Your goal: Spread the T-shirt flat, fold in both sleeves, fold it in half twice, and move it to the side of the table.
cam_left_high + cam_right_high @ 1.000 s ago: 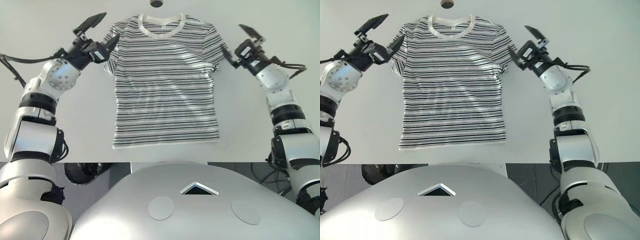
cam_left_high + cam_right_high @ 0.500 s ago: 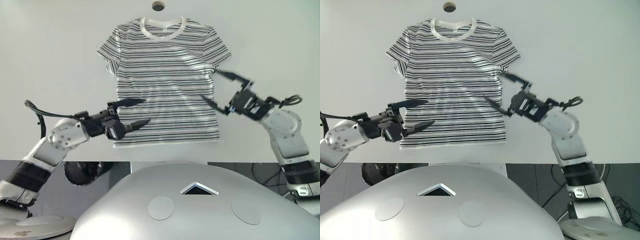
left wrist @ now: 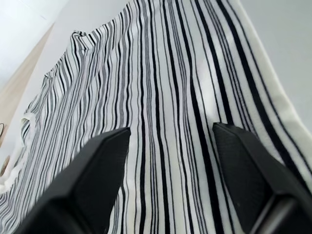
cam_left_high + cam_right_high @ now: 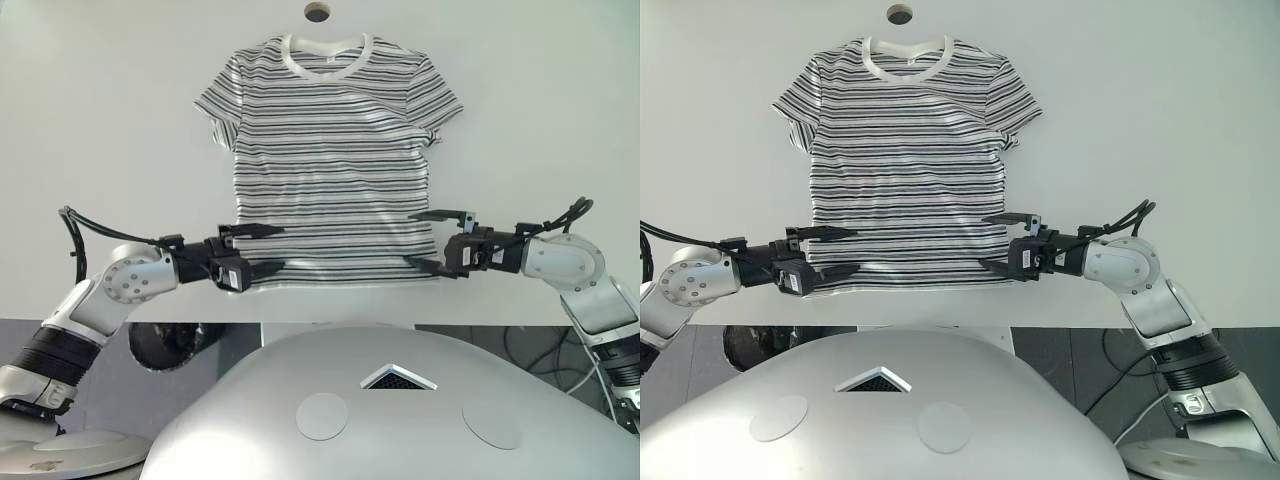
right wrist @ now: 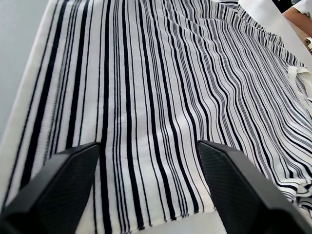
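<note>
Left jaws wide open and holding nothing, one finger over the striped cloth and the other along the bottom edge, at the hem corner on the robot's left. Right jaws spread a little wider and empty, mirrored at the hem corner on the robot's right. The wrist views show both pairs of fingers low over the stripes. Whether they touch the cloth cannot be told.

A second ago both arms were up beside the sleeves, jaws open. They have since swung down and inward to the near edge.

The T-shirt lies face up and spread in the middle of the white tabletop, collar away from the robot. It sits as it did before. Both the left sleeve and the right sleeve still stick out unfolded.

The arms left the sleeves untouched, so this is probably still the flattening step: likely a pinch at both hem corners to pull the shirt straight.
</note>
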Controlling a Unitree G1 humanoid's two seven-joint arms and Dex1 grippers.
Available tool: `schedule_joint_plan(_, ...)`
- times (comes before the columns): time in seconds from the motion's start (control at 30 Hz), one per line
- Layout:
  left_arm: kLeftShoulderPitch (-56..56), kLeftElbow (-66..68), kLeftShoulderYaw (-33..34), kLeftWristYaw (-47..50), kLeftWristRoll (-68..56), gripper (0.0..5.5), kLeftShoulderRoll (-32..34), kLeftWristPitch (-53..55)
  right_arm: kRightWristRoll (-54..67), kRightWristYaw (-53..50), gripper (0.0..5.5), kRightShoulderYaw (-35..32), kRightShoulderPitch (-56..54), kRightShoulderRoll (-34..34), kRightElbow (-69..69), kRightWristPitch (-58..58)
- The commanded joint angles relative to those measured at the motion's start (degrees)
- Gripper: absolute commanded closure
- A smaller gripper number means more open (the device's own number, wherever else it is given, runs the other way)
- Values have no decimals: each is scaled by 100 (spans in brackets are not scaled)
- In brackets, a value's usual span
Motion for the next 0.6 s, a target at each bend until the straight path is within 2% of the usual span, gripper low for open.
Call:
schedule_joint_plan(0.03,304,238,-164,-403,479,236,211,320,-400,169,173,78,453,-370,4,159)
schedule_joint_plan(0.2,668,-222,-15,-703,-51,236,595,385,-380,115,173,-105,875,-648,-222,148)
schedule_joint_plan(0.43,966,-524,232,-886,-185,236,782,432,-432,17,173,-219,995,-640,-297,141)
schedule_joint_plan(0.53,750,-575,562,-605,-345,236,504,438,-369,-107,173,-337,987,-558,-355,131)
schedule_joint_plan(0.6,456,-632,951,-451,-897,236,297,452,-134,-135,173,-468,1094,-556,-557,145)
